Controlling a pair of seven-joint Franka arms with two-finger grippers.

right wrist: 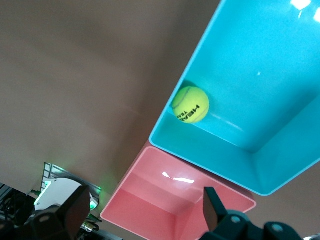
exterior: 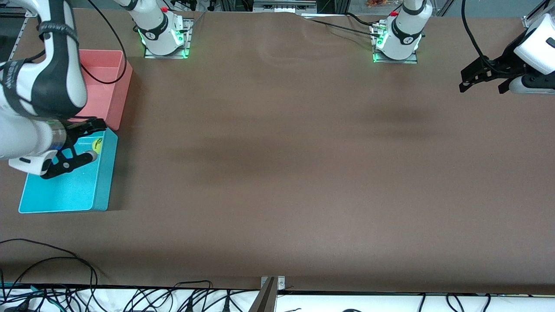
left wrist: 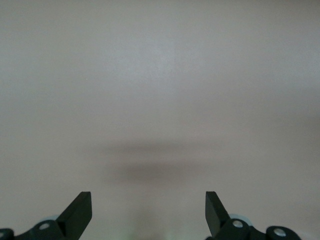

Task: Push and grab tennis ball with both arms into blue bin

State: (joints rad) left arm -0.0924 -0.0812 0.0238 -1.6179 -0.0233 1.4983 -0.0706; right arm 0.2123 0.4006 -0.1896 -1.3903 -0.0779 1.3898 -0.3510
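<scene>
The blue bin [exterior: 102,190] sits at the right arm's end of the table [exterior: 277,173], its mouth partly covered by the right gripper [exterior: 84,141] hanging over it with jaws spread. The pink bin [exterior: 117,91] touches the blue bin's wall farther from the front camera. Toward the left arm's end from the blue bin, brown tabletop runs unobstructed.

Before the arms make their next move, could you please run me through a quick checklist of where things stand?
1. Tennis ball inside the blue bin: ok, in a corner by the wall next to the pink bin.
2. Right gripper has let go, fingers open over the blue bin: ok.
3. Left gripper open, holding nothing, waiting over bare table at its own end: ok.
4. Ball at rest: cannot tell.
5. Right gripper's fingers above the bin walls for withdrawal: ok.
</scene>
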